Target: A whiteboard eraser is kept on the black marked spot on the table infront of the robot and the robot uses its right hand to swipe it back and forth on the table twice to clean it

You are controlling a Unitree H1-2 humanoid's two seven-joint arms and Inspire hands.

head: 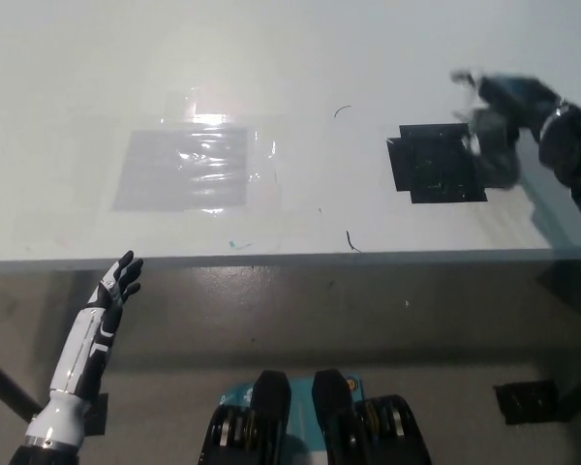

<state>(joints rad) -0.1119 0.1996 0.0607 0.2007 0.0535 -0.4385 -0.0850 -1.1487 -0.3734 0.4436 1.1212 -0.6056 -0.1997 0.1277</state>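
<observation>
Black right robot hand point(508, 121), motion-blurred, lies at the right edge of the black square marked spot point(436, 163) on the white bench point(290, 58); its grip and the eraser cannot be made out. White left robot hand point(119, 281) hangs below the bench edge, fingers spread.

1. One view only, from the robot's head, looking steeply down and forward.
2. The tabletop point(290, 58) fills the upper half, its near edge crossing mid-picture; the floor lies below it.
3. It sits fairly close, the white left hand point(119, 281) at lower left and the black right hand point(508, 121) at upper right.
</observation>
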